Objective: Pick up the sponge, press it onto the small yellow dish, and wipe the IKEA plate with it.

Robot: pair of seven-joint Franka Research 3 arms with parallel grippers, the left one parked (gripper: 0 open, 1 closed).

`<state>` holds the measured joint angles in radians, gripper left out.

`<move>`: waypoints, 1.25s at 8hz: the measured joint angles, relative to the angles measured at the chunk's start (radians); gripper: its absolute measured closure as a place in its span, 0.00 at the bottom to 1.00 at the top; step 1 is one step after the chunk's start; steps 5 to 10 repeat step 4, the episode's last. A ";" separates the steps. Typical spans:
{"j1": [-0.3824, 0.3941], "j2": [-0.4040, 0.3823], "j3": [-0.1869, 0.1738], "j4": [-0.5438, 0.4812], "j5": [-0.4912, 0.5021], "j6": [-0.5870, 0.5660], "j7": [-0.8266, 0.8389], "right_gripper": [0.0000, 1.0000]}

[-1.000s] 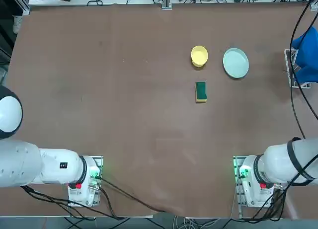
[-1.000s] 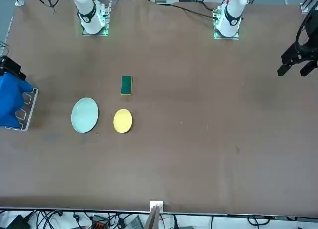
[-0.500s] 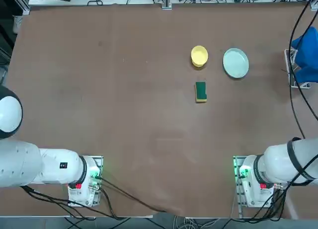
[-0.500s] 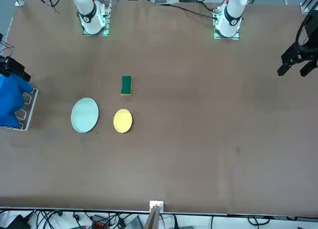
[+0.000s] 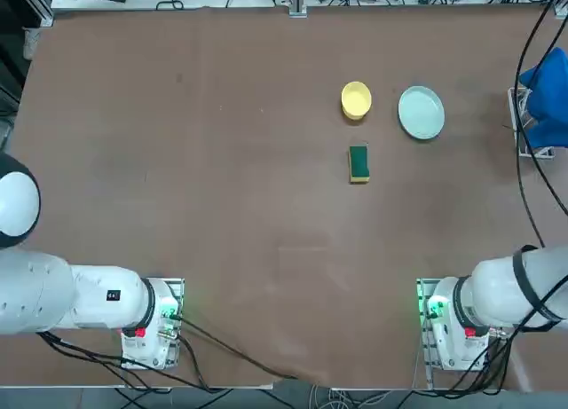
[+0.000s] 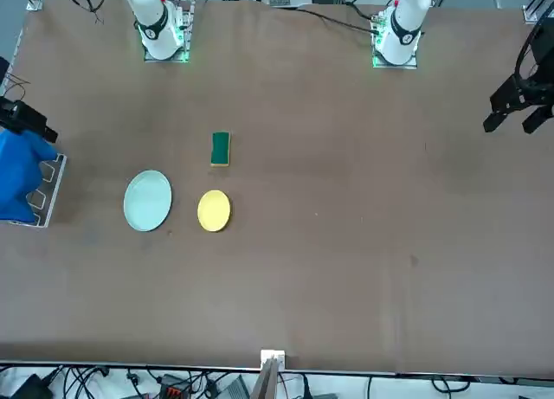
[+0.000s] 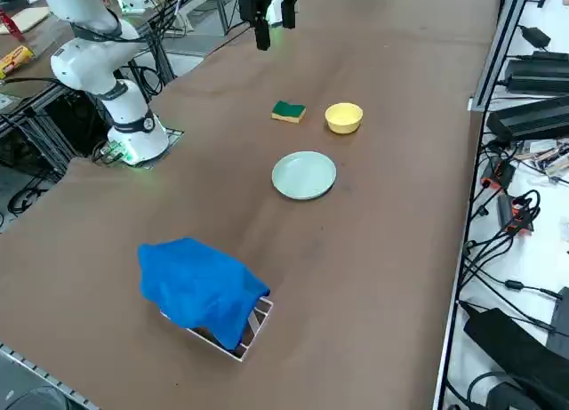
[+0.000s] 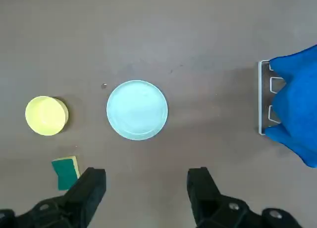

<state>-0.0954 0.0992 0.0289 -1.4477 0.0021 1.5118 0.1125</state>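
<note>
Here's the brown table (image 5: 222,205), and the small round yellow dish (image 5: 356,99) sits on it with nothing inside, while just beside it the round pale mint-green plate with a raised rim (image 5: 421,113) is bare too. The small rectangular sponge, dark green on top over a yellow layer (image 5: 358,163), lies flat on the table near the yellow dish, on the side facing the robot's bases, touching neither piece of crockery. Up above, the right gripper (image 8: 146,188) hangs high over the table, its two black fingers (image 8: 89,191) spread wide with nothing between them; from the wrist view the sponge lies just outside one finger, the plate beyond the gap. Well apart from the plate, a rumpled blue cloth (image 7: 200,290) drapes over a small white wire rack (image 7: 253,325). No writing is readable.
</note>
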 joint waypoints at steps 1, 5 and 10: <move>0.005 0.002 0.000 -0.001 0.000 0.000 0.000 0.00; 0.012 0.006 0.000 -0.001 0.000 0.001 0.000 0.00; 0.012 0.006 0.000 -0.001 0.000 0.001 0.000 0.00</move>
